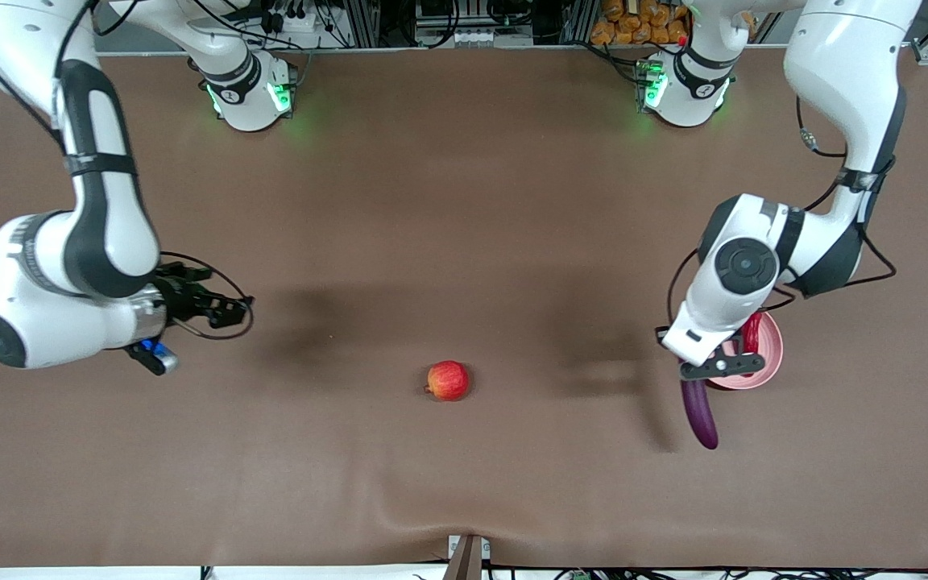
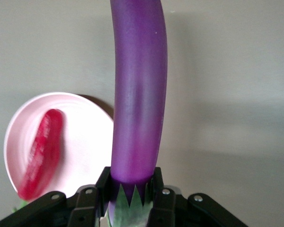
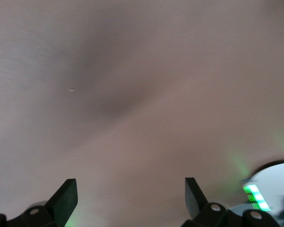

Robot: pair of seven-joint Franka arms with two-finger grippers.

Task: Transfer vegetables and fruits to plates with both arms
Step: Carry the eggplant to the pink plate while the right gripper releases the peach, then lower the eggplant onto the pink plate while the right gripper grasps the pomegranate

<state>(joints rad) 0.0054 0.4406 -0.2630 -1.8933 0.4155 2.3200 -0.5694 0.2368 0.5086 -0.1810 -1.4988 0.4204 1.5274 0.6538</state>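
Over at the right arm's end of the desk (image 1: 464, 201), the right pincer (image 1: 226, 310) hangs above bare brown cloth with its fingers (image 3: 66, 196) spread wide and nothing between them; that arm is on the move.

In the middle, nearer the front camera than either pincer, sits the pomegranate-like fruit (image 1: 448, 380), alone on the desk. I would guess it is hard-skinned and smooth, so it could roll or squirt out of a pinch; taking it across its widest part, from straight above, seems safest.

At the left arm's end, the left pincer (image 1: 714, 366) is clamped narrowly on the stem end of the eggplant (image 1: 700, 415), right where the green calyx meets the purple skin. The eggplant sticks out long and free over the desk, just beside the pink plate (image 1: 770, 354). It looks glossy and stiff, and held so near one end it may swing or slip, so I would expect it to need a gentle lowering.

The chili pepper (image 2: 40, 153) already lies in the pink plate. I cannot see the green plate or the peach.
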